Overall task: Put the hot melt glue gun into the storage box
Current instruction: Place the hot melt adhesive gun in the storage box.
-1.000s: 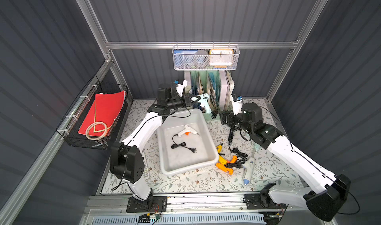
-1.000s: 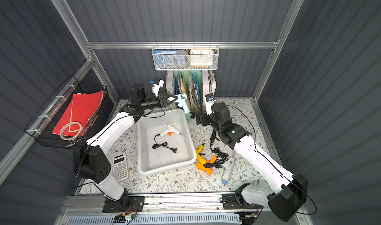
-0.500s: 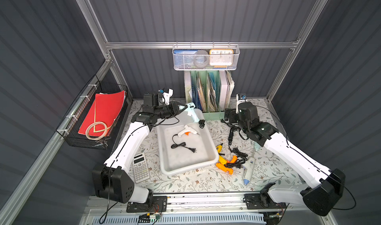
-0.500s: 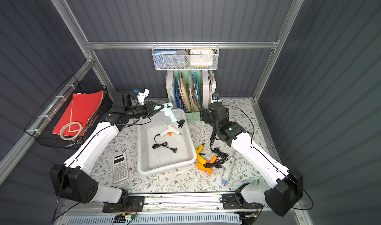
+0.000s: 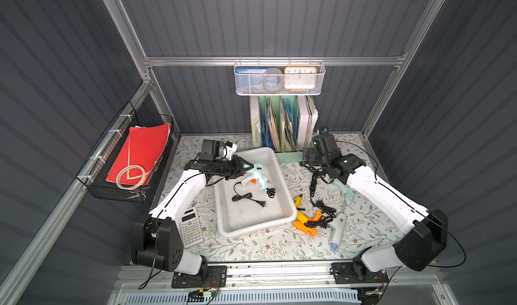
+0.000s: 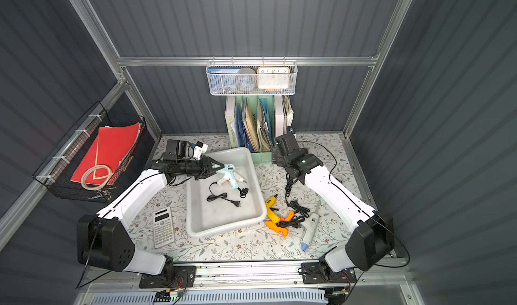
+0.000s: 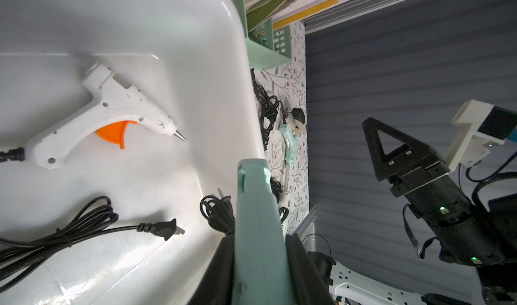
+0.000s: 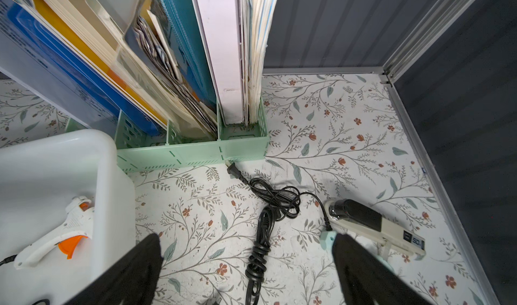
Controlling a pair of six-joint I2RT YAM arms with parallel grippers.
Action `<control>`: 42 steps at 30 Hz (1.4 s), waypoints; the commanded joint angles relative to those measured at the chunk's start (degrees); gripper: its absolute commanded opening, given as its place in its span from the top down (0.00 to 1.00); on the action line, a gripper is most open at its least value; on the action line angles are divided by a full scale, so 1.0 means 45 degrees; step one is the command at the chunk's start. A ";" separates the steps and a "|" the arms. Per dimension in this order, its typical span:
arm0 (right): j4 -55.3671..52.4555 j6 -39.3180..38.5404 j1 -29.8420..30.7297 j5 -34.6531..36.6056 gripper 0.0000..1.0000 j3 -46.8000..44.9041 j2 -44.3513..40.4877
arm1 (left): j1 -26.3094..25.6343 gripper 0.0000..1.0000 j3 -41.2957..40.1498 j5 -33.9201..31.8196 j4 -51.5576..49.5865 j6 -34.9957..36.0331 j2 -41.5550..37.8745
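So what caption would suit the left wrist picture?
The jaws clamp a mint-green glue gun over the storage box, where a white glue gun lies.

The tabletop (image 5: 251, 250) has a floral leaf-print covering. A white storage box (image 5: 246, 214) sits near its middle, with a calculator (image 5: 191, 227) just beside it toward the left arm's base. A mint-green file holder (image 5: 288, 156) stands at the back wall. On the box's other side lie a yellow glue gun (image 5: 298, 201), an orange glue gun (image 5: 305, 228), tangled black cords (image 5: 314, 180), a white pen-shaped tool (image 5: 337, 231) and a pale green glue gun (image 5: 347, 191).
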 commanded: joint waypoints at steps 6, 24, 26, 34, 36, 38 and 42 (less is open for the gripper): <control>-0.0927 0.0842 -0.0402 -0.0481 0.01 0.0278 0.0226 | 0.0070 1.00 -0.1315 0.1184 0.2379 0.0057 0.1190; -0.1686 0.1919 -0.1479 -0.1851 0.01 -0.0077 0.0559 | 0.0070 0.88 -0.2272 -0.0033 0.2631 0.1102 0.3553; -0.1862 0.2048 -0.1570 -0.1959 0.01 -0.0116 0.0644 | 0.0075 0.78 -0.2253 -0.0307 0.2451 0.1197 0.3637; -0.2156 0.2611 -0.2080 -0.2864 0.01 -0.0709 0.0634 | 0.0070 0.47 -0.2022 -0.1831 0.1557 0.1704 0.3736; -0.2142 0.2744 -0.2171 -0.3103 0.01 -0.0923 0.0621 | 0.0070 0.44 -0.2029 -0.1931 0.1531 0.1750 0.3764; -0.2181 0.2801 -0.2254 -0.3327 0.01 -0.1105 0.0644 | 0.0070 0.39 -0.1989 -0.1989 0.1503 0.1772 0.3804; -0.2363 0.2951 -0.2460 -0.3800 0.01 -0.1453 0.0677 | 0.0070 0.24 -0.1669 -0.2412 0.1000 0.1926 0.3680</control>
